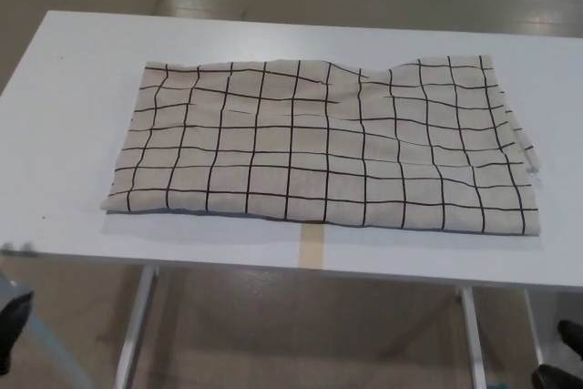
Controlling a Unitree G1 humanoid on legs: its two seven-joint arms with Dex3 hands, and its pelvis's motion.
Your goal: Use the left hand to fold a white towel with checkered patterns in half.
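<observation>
The towel (323,148), pale with a black grid, lies spread flat on the white worktop (64,134), its long side running left to right. Its near edge sits close to the worktop's front edge; the far edge is wavy and the cloth is slightly rumpled toward the right, where a second layer peeks out along the right edge. A strip of tan tape (312,245) shows on the worktop just below the towel's near edge, at the middle. The left hand (11,330) is only a dark sliver at the bottom left corner, below the worktop and well apart from the towel; whether its fingers are open or closed cannot be told. The right hand (560,360) is dark bits at the bottom right corner, also below the worktop, fingers likewise impossible to judge
</observation>
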